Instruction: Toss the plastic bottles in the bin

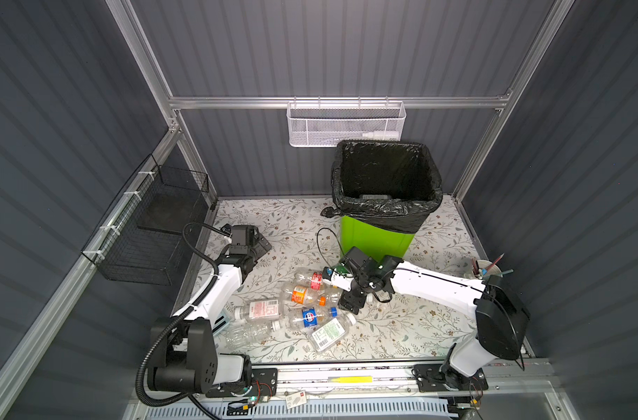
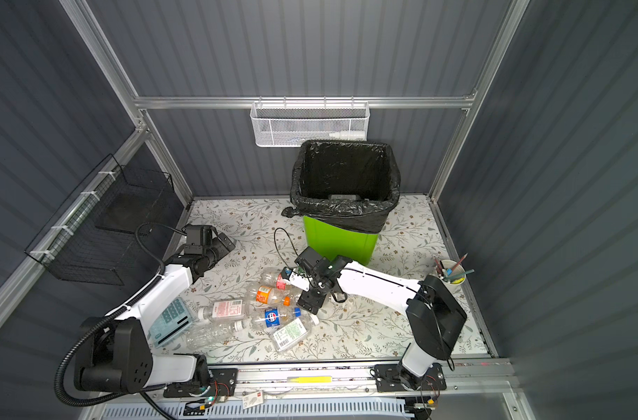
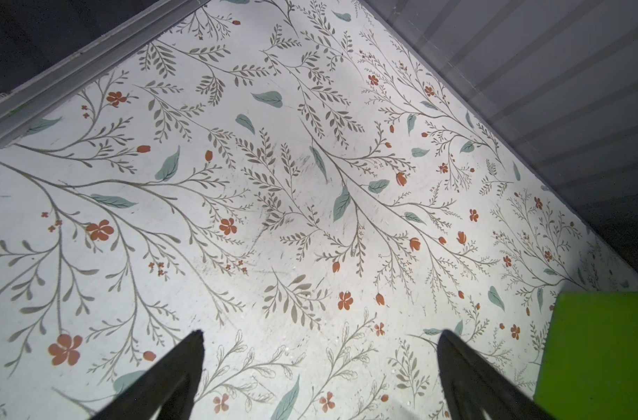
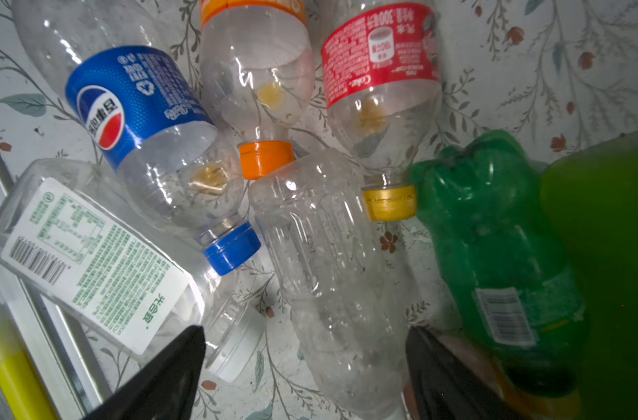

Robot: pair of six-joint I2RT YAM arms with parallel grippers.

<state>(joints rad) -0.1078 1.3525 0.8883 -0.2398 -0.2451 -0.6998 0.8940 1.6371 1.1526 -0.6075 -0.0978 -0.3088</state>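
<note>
On the left of both top views my left gripper (image 1: 264,245) hangs over bare table (image 1: 292,225). Its wrist view shows the jaws spread wide with nothing between them, only floral surface below and a corner of the bin (image 3: 601,349) at lower right. At lower centre the bottles (image 1: 303,295) lie on their sides in a loose heap on the table, several touching. My right gripper (image 1: 352,305) points down at the heap's right edge. In its wrist view the jaws stand well apart and hold nothing. A clear bottle (image 4: 328,262) lies in line with the gap between the fingertips (image 4: 186,349), though I cannot tell whether either one touches it. A green bottle (image 4: 492,225) lies just beside the other finger, at the right of that frame, and a blue-label bottle (image 4: 139,102) is at upper left. In the top views the bin stands upright above and right of the heap, with a black bag (image 1: 383,211) folded over its rim.
</note>
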